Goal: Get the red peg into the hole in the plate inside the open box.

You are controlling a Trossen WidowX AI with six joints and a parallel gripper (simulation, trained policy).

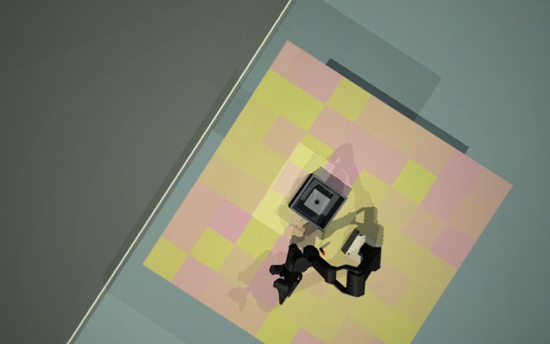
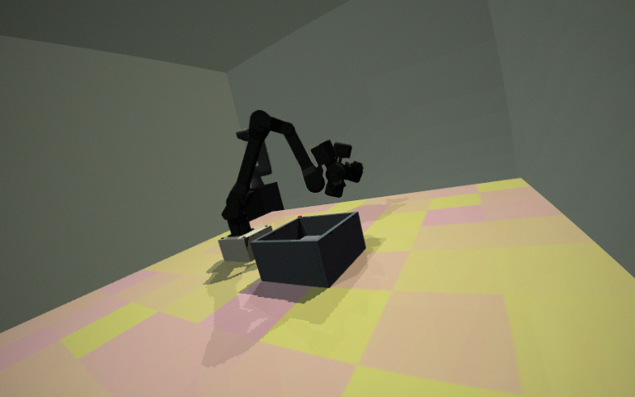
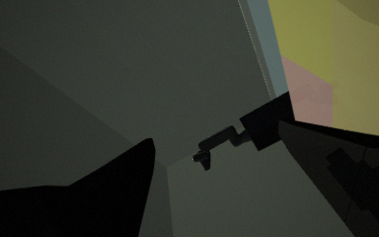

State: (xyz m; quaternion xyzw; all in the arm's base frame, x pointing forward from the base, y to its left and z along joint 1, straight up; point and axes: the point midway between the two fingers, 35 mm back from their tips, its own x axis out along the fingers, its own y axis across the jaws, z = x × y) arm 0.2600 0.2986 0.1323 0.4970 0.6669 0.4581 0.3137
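Note:
The red peg (image 1: pixel 322 251) is on the checkered mat outside the box, between the box and the arm. Only its red tip (image 2: pixel 299 217) shows over the box's far rim in the exterior view. The dark open box (image 1: pixel 306 218) (image 2: pixel 290 261) stands on the mat. The light plate (image 1: pixel 310 198) (image 2: pixel 310 238) lies in its bottom, and its hole (image 1: pixel 316 201) looks empty. My gripper (image 1: pixel 276 285) (image 3: pixel 215 135) is open, with nothing between its fingers. It is raised and turned sideways, away from the peg and box. The peg is not visible in the wrist view.
The arm's pale base (image 1: pixel 354 248) (image 2: pixel 236 250) stands beside the box. The arm bends above the mat, close to the peg in the top view. The checkered mat (image 1: pixel 291 87) (image 2: pixel 440 322) lies under everything. The wrist view shows mostly grey walls and part of the mat (image 3: pixel 308 44).

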